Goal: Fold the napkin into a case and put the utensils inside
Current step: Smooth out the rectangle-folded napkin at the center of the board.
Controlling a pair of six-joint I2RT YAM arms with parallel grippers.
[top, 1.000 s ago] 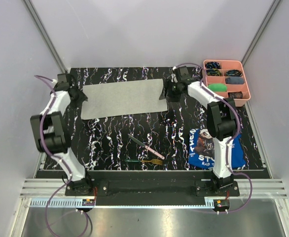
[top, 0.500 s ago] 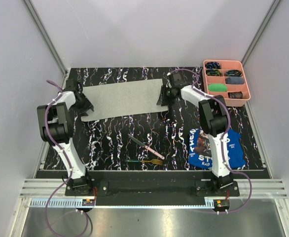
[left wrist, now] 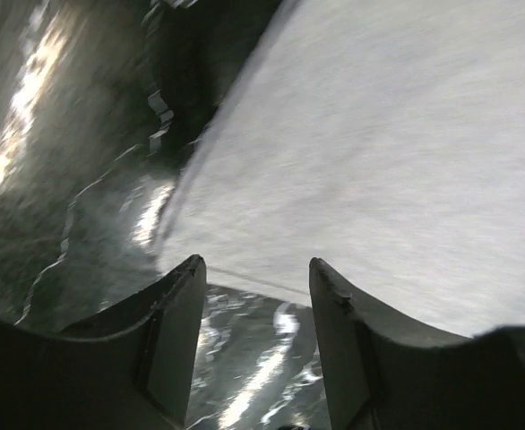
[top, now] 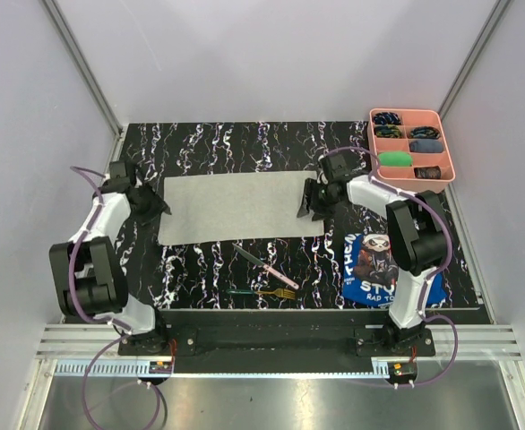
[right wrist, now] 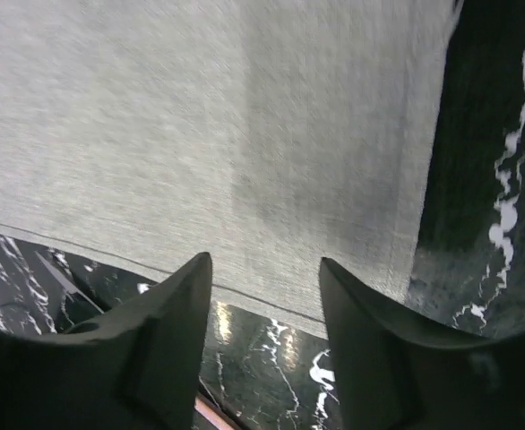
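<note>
**Grey napkin (top: 240, 206) laid flat, nothing gripped**

Logged napkin spread flat, at 12 o'clock from knife (top: 264, 265) and fork (top: 262, 292). Found left gripper (top: 159, 207) at its 9 o'clock edge, right gripper (top: 309, 204) at its 3 o'clock edge; fingers parted on both, clasping nothing.

So it's a black surface (top: 184, 265) with white marble veins, boxed in by plain pale grey walls (top: 271, 63), aluminium rail (top: 74, 344) up front, soft even light.
</note>
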